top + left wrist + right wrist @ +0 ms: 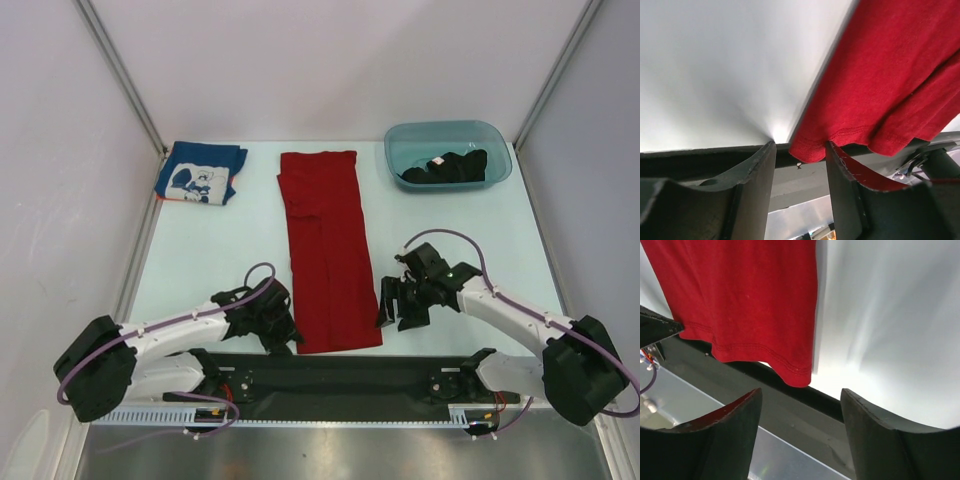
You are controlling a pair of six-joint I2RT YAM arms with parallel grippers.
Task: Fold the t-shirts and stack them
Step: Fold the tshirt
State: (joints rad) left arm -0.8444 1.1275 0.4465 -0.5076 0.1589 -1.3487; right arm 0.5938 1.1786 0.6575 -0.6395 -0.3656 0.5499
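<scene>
The red t-shirt (325,250) lies as a long narrow strip down the middle of the table, its hem at the near edge. My left gripper (281,328) is at the hem's near left corner. In the left wrist view that red corner (812,150) sits between the tips of the parted fingers (756,187), unclamped, so my left gripper (800,151) is open. My right gripper (396,306) is at the near right corner. In the right wrist view it (801,396) stands open, with the red hem corner (796,374) just ahead of the gap. The blue t-shirt (200,172) lies folded at the back left. The black t-shirt (447,166) lies in the tub.
A teal plastic tub (400,150) stands at the back right. The arms' black base rail (340,375) runs along the table's near edge, right under the red hem. Metal frame posts and white walls close in the left, right and back sides.
</scene>
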